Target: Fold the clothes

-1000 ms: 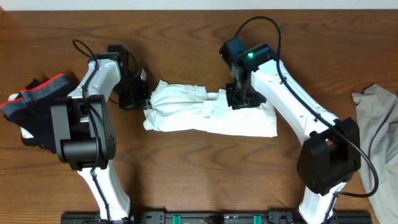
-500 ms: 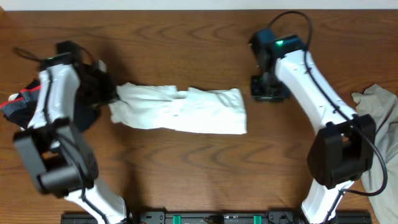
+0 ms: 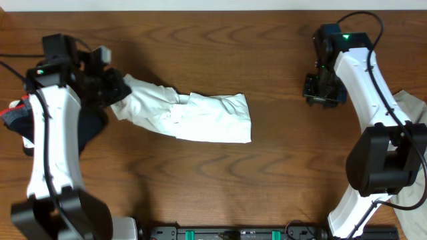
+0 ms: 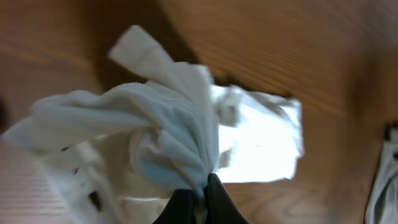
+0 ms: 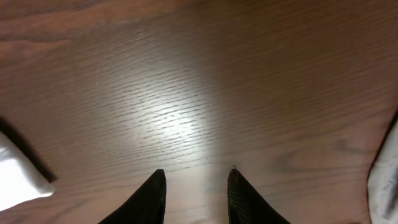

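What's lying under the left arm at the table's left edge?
A dark garment with a red band shows beneath the arm, which covers most of it, so its full shape is hidden. The left hand pinches the white shirt.

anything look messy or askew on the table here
The white garment lies slanted and crumpled, not flat, its left end bunched and lifted where the left jaws pinch it. The grey cloth at the table's right edge is rumpled too.

text: none legible | labels/brands/numbers: none legible | views checked: overhead, left wrist, right wrist | note: no readable marking is found on any surface shown
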Robot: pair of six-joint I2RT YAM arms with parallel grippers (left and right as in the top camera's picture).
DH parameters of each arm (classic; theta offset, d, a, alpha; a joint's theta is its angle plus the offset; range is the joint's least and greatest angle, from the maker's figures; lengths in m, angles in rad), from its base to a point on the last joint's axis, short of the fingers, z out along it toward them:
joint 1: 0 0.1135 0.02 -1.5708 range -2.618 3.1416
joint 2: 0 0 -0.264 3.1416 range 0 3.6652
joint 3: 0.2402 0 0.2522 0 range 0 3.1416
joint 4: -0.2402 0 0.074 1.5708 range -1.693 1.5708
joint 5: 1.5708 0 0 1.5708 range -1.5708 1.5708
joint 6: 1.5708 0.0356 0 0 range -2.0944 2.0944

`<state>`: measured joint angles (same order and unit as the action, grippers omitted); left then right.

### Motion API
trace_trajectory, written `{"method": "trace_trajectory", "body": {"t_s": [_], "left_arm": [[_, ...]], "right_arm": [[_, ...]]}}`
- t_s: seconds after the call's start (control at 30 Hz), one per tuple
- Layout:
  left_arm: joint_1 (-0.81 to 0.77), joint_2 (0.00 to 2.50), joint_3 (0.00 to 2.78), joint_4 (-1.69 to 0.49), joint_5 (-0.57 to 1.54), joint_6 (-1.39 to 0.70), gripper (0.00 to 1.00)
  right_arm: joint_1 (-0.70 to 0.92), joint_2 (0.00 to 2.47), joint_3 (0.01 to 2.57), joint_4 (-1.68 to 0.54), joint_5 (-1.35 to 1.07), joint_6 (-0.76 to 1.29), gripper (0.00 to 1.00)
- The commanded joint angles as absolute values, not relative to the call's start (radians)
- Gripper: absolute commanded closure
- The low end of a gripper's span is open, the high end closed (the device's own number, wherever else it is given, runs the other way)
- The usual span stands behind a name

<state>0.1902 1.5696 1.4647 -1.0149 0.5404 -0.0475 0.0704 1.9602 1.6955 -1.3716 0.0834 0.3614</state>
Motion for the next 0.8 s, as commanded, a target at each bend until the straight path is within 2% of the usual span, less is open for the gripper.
{"method": "trace_trajectory", "body": {"t_s": [0.0, 0.23, 0.43, 0.77], "left_arm": [[0.074, 1.507, 1.480, -1.019, 0.572, -0.037, 0.94], [-0.222, 1.530, 1.479, -1.000, 0.484, -0.044, 0.94], [-0.411, 1.602, 1.479, -0.916, 0.356, -0.156, 0.94], [-0.566, 1.781, 1.479, -0.745, 0.349, -0.345, 0.94]], "right_arm": [[0.059, 1.928, 1.706, -1.376, 0.094, 0.342, 0.69], [0.060, 1.928, 1.706, -1.388, 0.094, 0.335, 0.69], [0.060, 1.928, 1.706, -1.398, 0.090, 0.335, 0.69], [0.070, 1.928, 1.706, -1.400, 0.078, 0.335, 0.69]]}}
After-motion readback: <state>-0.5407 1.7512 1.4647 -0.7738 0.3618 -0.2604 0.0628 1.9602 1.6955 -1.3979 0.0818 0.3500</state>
